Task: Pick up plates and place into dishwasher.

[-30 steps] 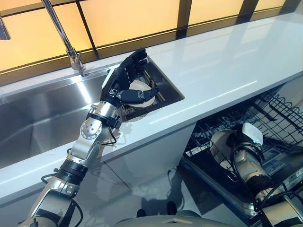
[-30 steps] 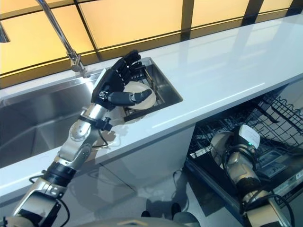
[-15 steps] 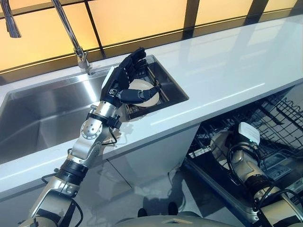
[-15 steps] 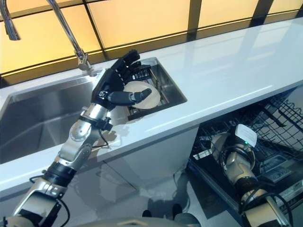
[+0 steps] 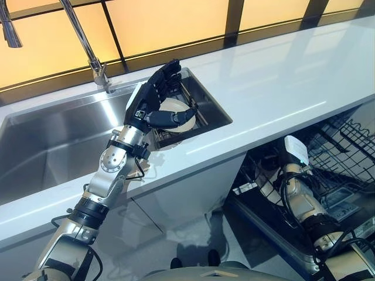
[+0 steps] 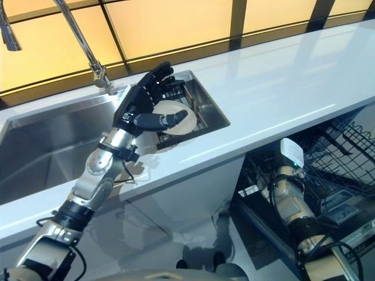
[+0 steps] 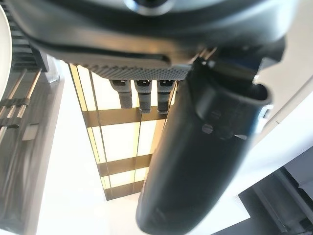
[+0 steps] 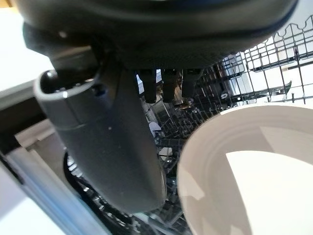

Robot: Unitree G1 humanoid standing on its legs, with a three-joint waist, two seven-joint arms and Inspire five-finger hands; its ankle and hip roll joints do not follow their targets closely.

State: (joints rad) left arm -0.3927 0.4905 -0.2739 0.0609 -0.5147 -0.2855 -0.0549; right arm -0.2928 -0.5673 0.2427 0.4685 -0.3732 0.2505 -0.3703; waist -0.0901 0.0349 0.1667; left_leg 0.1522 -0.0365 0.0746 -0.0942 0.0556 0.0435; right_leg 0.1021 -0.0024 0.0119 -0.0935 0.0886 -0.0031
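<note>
Dark fingers point(image 6: 157, 76) of the left hand point(image 5: 153, 102) are spread straight above a pale plate point(image 6: 174, 120) standing in the sink rack point(image 6: 193, 114). At four o'clock, the right hand point(image 8: 112, 142), fingers relaxed, sits beside another plate point(image 8: 244, 171) in the dishwasher rack point(image 5: 340, 152). Seemingly between placing and fetching, the left hand must next close on the sink plate's rim.

White surface point(image 5: 281, 76) with a steel sink point(image 5: 53, 146) sunk in its left part; faucet point(image 5: 88, 52) at the back edge; wire rack point(image 5: 193, 114) with a plate point(image 5: 176, 108) in the sink's right end.
</note>
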